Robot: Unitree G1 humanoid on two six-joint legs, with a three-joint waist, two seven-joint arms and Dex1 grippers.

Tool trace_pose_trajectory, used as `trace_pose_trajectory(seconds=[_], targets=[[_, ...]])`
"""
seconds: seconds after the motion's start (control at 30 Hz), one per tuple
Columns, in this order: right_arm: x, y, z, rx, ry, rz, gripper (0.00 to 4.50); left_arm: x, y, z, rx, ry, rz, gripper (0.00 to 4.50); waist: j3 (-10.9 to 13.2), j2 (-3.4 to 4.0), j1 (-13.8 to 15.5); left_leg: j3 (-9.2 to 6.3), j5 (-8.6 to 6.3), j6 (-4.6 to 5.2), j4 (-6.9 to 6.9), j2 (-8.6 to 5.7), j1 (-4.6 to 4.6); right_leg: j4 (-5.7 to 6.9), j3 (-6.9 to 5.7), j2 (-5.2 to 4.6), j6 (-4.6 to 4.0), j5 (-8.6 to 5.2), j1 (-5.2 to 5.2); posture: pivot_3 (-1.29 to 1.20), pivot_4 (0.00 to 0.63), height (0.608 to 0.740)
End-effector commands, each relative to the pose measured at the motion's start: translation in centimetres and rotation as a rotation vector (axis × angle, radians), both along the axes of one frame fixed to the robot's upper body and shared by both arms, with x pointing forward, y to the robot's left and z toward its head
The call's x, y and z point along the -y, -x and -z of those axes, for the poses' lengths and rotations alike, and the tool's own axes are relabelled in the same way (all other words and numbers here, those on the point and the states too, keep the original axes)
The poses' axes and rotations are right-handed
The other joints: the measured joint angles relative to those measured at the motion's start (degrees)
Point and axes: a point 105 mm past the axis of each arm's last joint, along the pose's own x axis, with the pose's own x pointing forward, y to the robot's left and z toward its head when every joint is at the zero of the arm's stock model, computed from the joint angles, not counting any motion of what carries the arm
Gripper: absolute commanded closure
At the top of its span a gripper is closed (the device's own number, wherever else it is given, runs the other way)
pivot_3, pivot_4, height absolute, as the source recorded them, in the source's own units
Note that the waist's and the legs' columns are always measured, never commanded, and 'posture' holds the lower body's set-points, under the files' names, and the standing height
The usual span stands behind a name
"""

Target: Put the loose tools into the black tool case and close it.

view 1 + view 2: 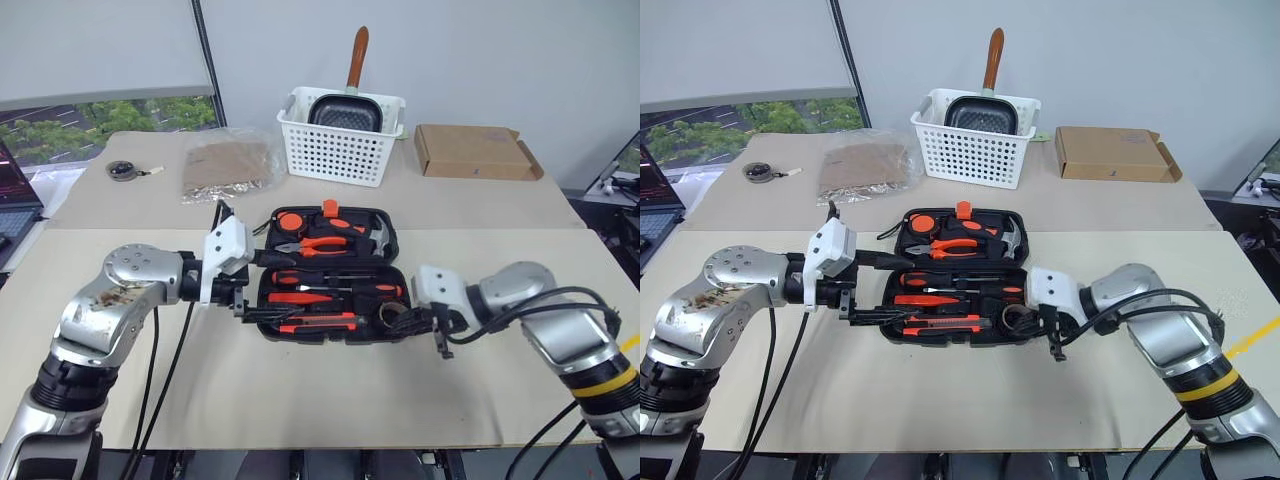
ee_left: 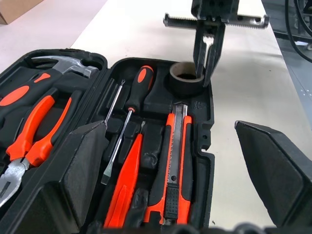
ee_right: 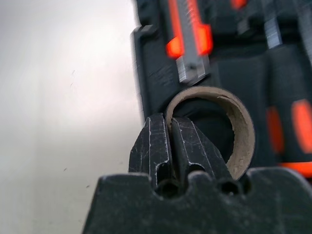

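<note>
Black tool case lying open on table, orange-black tools slotted inside

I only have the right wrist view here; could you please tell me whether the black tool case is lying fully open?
Observer: Yes, the black tool case lies open flat, with a hammer and pliers in its far half.
Operator: Thank you. Where is the left end effector?
Observer: The left end effector is at the case's near left corner, fingers open and holding nothing.
Operator: And what stands beyond the case?
Observer: A white perforated basket holding a dark pan, with a flat cardboard box to its right.
</note>
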Motion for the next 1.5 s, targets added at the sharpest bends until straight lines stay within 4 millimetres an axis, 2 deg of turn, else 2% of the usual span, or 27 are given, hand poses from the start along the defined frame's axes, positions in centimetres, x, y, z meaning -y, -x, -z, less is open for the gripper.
trace_pose_trajectory(seconds=[0.03,0.13,0.27,0.47,0.57,0.63,0.73,0.83,1.0,1.1,1.17,1.27,1.43,1.47,1.5], targets=[[-0.2,-0.1,-0.2,0.025,0.003,-0.015,4.4,0.1,0.3,-1.1,0.048,0.006,0.007,0.0,0.0,-0.01,0.0,-0.02,-0.02,-0.03,0.0,0.0,0.0,0.0,0.0,0.0,0.0,0.0,0.0,0.0,0.15,0.7],[-0.1,-0.4,0.1,0.033,0.007,-0.005,4.4,0.1,0.2,-1.1,0.048,0.006,0.004,0.0,0.0,-0.02,0.0,-0.03,-0.04,-0.08,0.0,0.01,0.01,0.02,0.0,0.01,0.0,0.0,-0.01,0.0,0.15,0.7],[-0.3,-0.2,-0.5,0.027,-0.016,-0.014,3.2,0.1,0.1,-1.0,0.049,0.005,0.001,0.0,0.0,-0.01,0.1,-0.02,-0.01,-0.06,-0.01,0.0,0.0,0.03,0.0,0.01,-0.01,0.0,-0.01,0.0,0.15,0.7],[-0.4,-0.1,-3.1,0.021,-0.097,-0.019,1.21,-0.3,-0.1,-1.0,0.046,0.007,-0.01,0.0,0.0,-0.02,0.1,0.0,0.0,-0.06,-0.01,0.0,-0.02,-0.01,-0.01,0.01,-0.03,-0.03,0.01,0.0,0.15,0.7],[-0.4,-0.3,-5.3,-0.001,-0.195,-0.004,1.21,-0.9,-0.6,-1.5,0.045,0.043,-0.049,0.0,0.0,-0.03,0.0,0.02,-0.02,-0.03,-0.01,0.0,-0.03,-0.01,0.0,0.01,-0.02,-0.02,0.0,0.0,0.15,0.7],[-0.1,-1.1,-6.2,0.011,-0.249,0.034,1.21,-1.4,-1.0,-1.8,0.037,0.079,-0.072,0.0,0.0,-0.05,0.0,0.0,-0.04,0.01,0.0,0.0,-0.03,0.0,-0.01,0.01,-0.03,-0.02,-0.01,0.0,0.15,0.7],[0.7,-3.4,-7.5,0.02,-0.391,0.15,1.21,-2.5,-2.1,-1.8,0.014,0.135,-0.136,0.0,0.0,-0.08,-0.1,-0.07,-0.05,-0.04,0.0,0.03,0.06,0.02,-0.03,0.02,-0.02,-0.02,0.03,0.0,0.15,0.7],[2.1,-6.8,-7.8,0.03,-0.494,0.34,1.21,-3.9,-3.8,-1.6,-0.008,0.205,-0.223,0.0,0.0,-0.09,-0.4,-0.07,-0.23,-0.43,0.0,0.03,0.1,0.11,-0.02,0.03,-0.04,0.0,0.04,0.0,0.15,0.7],[4.0,-11.4,-6.3,-0.024,-0.543,0.646,1.21,-7.0,-7.9,-1.1,-0.025,0.299,-0.449,0.0,0.1,-0.12,-0.5,-0.01,0.08,-0.11,0.01,0.0,0.04,0.22,-0.03,0.06,-0.12,0.05,-0.03,0.0,0.15,0.7],[4.0,-12.8,-5.5,-0.104,-0.579,0.754,1.21,-8.8,-10.5,-0.9,-0.057,0.388,-0.6,0.0,0.1,-0.13,-0.6,0.02,0.22,-0.32,-0.04,-0.02,0.02,0.22,-0.04,0.06,-0.5,0.28,-0.04,0.0,0.15,0.7],[3.9,-13.9,-5.1,-0.164,-0.6,0.841,1.21,-9.4,-11.5,-0.1,-0.112,0.397,-0.667,0.0,0.1,-0.13,-0.9,0.09,0.29,-0.44,-0.05,-0.04,0.02,0.23,-0.03,0.07,-0.53,0.3,-0.05,0.0,0.15,0.7],[3.4,-15.0,-4.5,-0.238,-0.619,0.921,1.21,-10.1,-13.0,1.4,-0.22,0.412,-0.751,0.0,0.1,-0.13,-1.3,0.22,0.33,-0.49,-0.13,-0.07,0.0,0.28,-0.01,0.05,-0.52,0.33,-0.08,0.0,0.15,0.7],[2.8,-15.8,-3.8,-0.263,-0.61,0.964,1.21,-10.5,-14.4,2.2,-0.27,0.415,-0.811,0.0,0.1,-0.15,-1.7,0.31,0.34,-0.5,-0.41,-0.14,0.0,0.24,-0.03,0.06,-0.44,0.38,-0.07,0.0,0.15,0.7],[2.7,-15.9,-3.7,-0.268,-0.606,0.974,1.71,-10.5,-14.6,2.3,-0.276,0.418,-0.814,0.0,0.1,-0.15,-1.7,0.33,0.34,-0.5,-0.46,-0.15,0.0,0.2,-0.03,0.06,-0.43,0.37,-0.07,0.0,0.15,0.7],[2.7,-16.1,-3.4,-0.267,-0.599,0.985,1.93,-10.5,-14.8,2.3,-0.287,0.426,-0.82,0.0,0.1,-0.15,-1.8,0.36,0.34,-0.5,-0.48,-0.16,-0.01,0.19,-0.03,0.06,-0.43,0.37,-0.09,0.0,0.15,0.7]])
